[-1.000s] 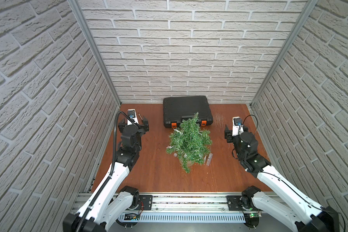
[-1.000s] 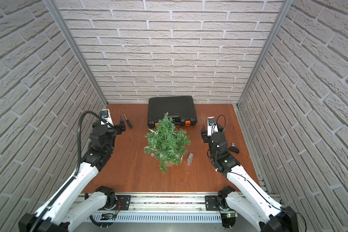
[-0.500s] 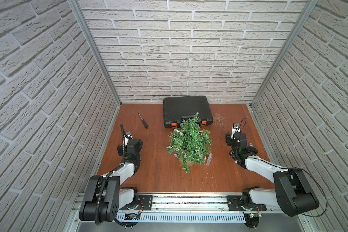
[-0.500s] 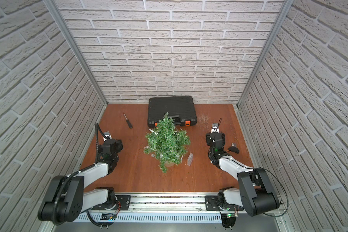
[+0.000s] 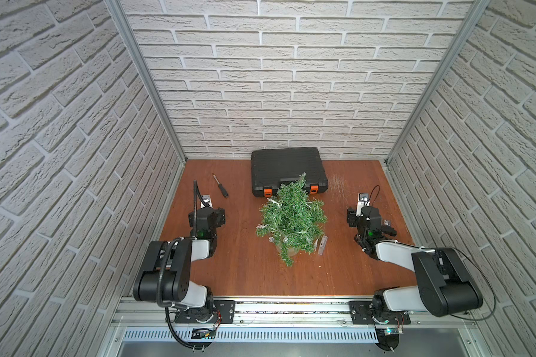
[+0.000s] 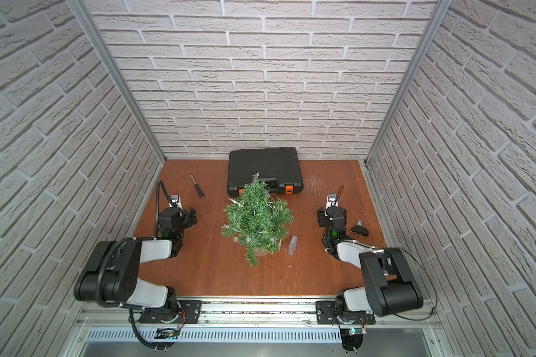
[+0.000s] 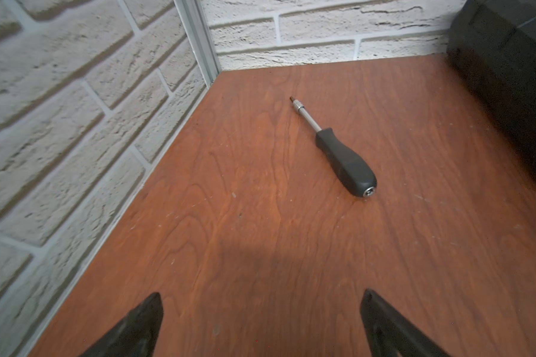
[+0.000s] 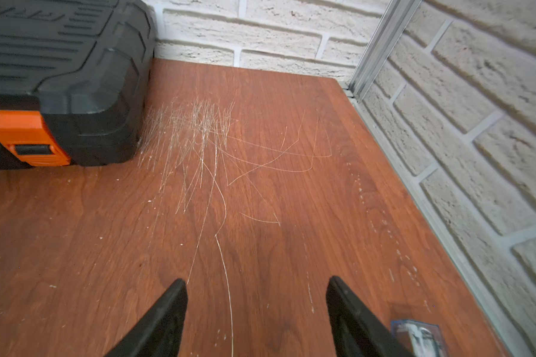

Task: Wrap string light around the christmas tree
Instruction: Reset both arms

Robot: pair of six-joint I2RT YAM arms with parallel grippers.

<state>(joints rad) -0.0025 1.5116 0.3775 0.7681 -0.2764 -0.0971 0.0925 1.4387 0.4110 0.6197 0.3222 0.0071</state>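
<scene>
String light [image 5: 271,239] drapes the christmas tree [image 5: 294,213] mid-counter [image 5: 245,275], its battery box [image 5: 321,249] just beside the pot, the wrapping apparently complete, while left pincer [image 7: 260,295] and right pincer [image 8: 257,279] hover apart and empty.

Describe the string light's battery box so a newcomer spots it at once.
Find the christmas tree at centre. On the table just to the robot's right of it lies the battery box. Unlike the black case and dark screwdriver, it is small, clear and rectangular.
</scene>
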